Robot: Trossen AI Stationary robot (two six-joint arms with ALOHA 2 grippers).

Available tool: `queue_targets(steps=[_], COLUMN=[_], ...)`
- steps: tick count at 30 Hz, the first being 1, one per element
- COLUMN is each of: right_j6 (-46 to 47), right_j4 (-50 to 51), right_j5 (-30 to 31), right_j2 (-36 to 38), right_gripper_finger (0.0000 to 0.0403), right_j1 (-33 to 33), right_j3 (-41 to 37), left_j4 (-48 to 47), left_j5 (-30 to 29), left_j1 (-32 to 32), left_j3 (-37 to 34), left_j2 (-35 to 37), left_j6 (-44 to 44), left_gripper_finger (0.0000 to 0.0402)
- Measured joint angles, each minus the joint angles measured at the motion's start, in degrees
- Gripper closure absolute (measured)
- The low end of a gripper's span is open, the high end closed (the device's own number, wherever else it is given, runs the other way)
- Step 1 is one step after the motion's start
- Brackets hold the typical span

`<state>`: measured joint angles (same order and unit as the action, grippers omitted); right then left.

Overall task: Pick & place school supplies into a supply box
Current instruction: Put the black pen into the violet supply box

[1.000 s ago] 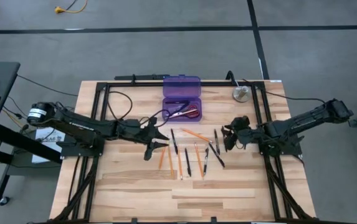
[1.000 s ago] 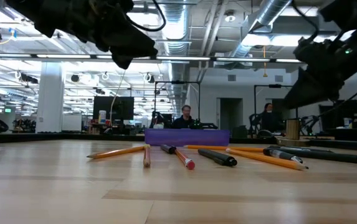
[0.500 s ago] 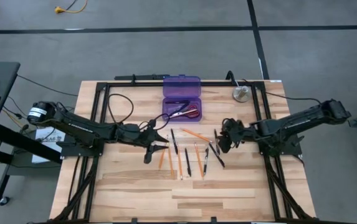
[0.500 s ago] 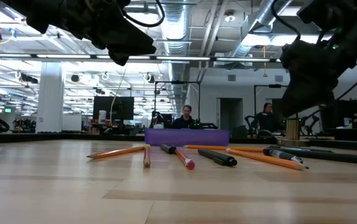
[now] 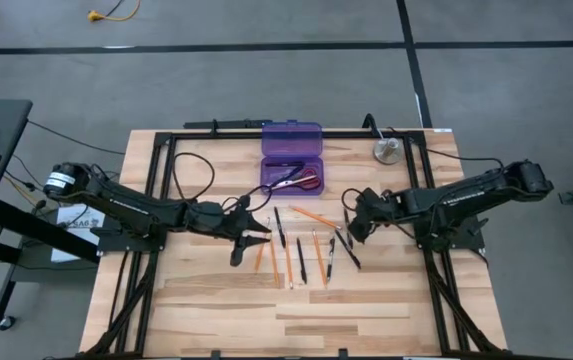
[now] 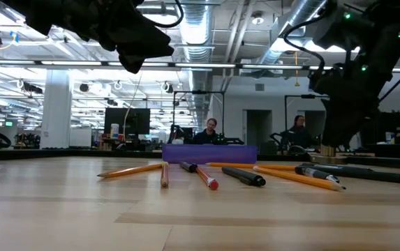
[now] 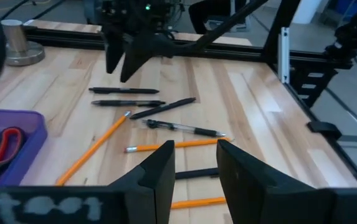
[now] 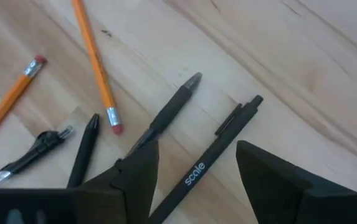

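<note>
Near the purple supply box (image 5: pixel 291 158), the right gripper (image 5: pixel 351 228) hovers half open and empty over a black pen (image 8: pixel 210 157); the left gripper (image 5: pixel 256 238) waits, partly open and empty, above the orange pencils (image 5: pixel 274 262).

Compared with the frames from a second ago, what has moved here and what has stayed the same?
The right gripper has dropped lower, its fingers spreading over a black pen without holding it. The left gripper stayed put, open and empty. The pencils, the pens, the scissors and the purple box have not shifted.
</note>
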<state>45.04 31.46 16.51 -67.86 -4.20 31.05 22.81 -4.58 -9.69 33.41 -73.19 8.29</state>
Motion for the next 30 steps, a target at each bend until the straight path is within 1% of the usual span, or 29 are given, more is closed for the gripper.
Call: queue_targets(steps=[5, 7, 10, 12, 15, 20, 23, 25, 30], right_j6=[1.52, 2.52, 4.64, 6.33, 9.01, 10.02, 8.61, 7.5, 7.4], right_j4=[-0.24, -0.2, -0.22, -0.4, -0.6, -0.12, 0.53, 1.68, 4.61], right_j5=[0.53, 0.78, 0.83, 0.68, 0.25, -0.17, -0.15, -0.15, 0.77], right_j2=[-0.13, -0.13, -0.13, -0.13, -0.13, -0.13, -0.11, -0.11, -0.11], right_gripper_finger=[0.0198, 0.0203, 0.0208, 0.0211, 0.0211, 0.0207, 0.0207, 0.0208, 0.0214], right_j1=[0.32, 0.29, 0.28, 0.3, 0.11, -0.7, -0.53, -0.53, -0.53], right_j3=[0.17, 0.18, 0.19, 0.18, 0.19, 0.19, 0.19, 0.19, 0.19], left_j4=[-1.76, -3.85, -8.48, -8.6, -6.24, -5.32, -5.07, -5.2, -4.98], left_j5=[-2.5, -3.71, -6.65, -7.71, -6.15, 2.38, 2.85, 2.64, 1.31], left_j1=[0.03, 0.48, 1.1, 1.59, 3.42, 6.41, 6.64, 6.42, 5.55], left_j3=[0.02, 0.02, -0.06, -2.06, -6.3, -13.44, -15.82, -17.15, -19.78], left_j2=[0.0, 0.56, 3.44, 6.98, 13.63, 27.19, 32.71, 34.62, 34.9], left_j6=[-1.47, -1.51, -2.05, -3.17, -3.97, -5.44, -5.09, -5.1, -8.15], left_gripper_finger=[0.0295, 0.0295, 0.0295, 0.0295, 0.0295, 0.0295, 0.0295, 0.0295, 0.0295])
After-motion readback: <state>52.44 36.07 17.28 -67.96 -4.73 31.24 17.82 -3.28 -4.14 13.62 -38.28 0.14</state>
